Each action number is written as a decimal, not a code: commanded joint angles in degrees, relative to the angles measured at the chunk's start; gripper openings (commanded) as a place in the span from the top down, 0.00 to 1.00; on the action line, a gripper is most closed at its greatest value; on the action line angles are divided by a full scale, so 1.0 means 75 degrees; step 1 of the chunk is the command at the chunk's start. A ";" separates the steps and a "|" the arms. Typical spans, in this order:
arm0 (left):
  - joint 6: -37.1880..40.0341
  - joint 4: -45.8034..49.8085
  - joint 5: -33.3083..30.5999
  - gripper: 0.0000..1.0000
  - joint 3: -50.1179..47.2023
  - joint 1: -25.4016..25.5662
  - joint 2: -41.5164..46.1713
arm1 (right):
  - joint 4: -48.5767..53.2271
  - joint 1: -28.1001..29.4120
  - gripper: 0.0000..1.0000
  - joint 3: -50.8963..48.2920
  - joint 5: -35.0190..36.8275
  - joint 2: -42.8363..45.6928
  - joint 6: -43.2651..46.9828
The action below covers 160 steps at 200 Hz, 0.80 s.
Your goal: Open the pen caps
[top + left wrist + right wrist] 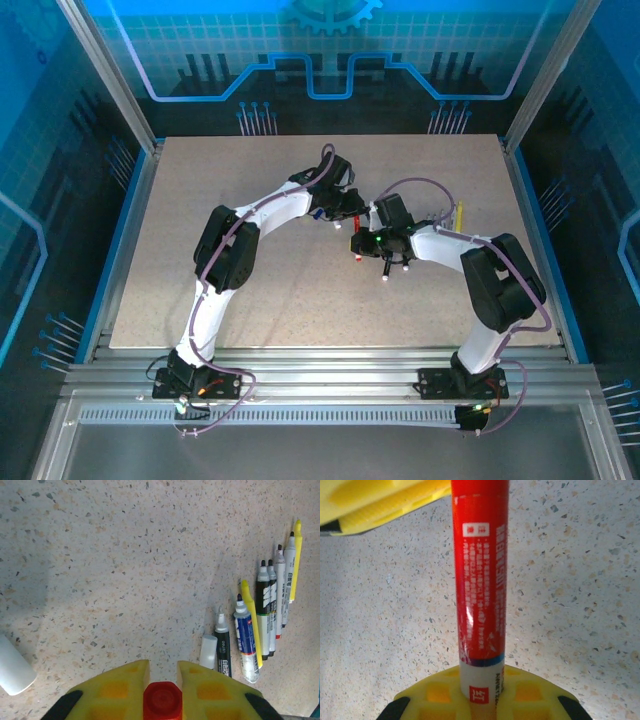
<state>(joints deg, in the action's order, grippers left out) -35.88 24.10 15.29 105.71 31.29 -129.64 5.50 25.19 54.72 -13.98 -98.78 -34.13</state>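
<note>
The left tool (163, 677) pinches the red cap (162, 700) at the bottom centre of its wrist view, and the cap's end faces the camera. The right tool (481, 682) grips the red pen barrel (480, 580), whose long axis runs straight up the frame. Whether the cap sits on the barrel, I cannot tell. A white cap (208, 651) lies on the table (100, 555).

Glossy, smooth red plastic on the marker barrel (480, 580). Matt, speckled, stone-like finish on the table (100, 555). Dull yellow plastic on the fingers (440, 695).
</note>
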 commanded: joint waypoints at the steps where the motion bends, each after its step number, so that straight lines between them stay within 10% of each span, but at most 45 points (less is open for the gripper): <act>1: 0.0114 0.0283 -0.0229 1.00 0.0300 -0.0038 -0.0033 | -0.0104 0.0144 1.00 -0.0088 -0.0146 0.0242 -0.0031; 160: 0.0363 0.1698 -0.1514 1.00 0.3795 -0.0410 -0.1520 | 0.0345 0.2468 1.00 -0.3442 0.0180 0.3783 -0.2207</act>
<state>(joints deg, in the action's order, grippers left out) -34.15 39.07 5.91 131.20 27.20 -140.35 4.47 42.78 29.58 -13.93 -75.44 -48.60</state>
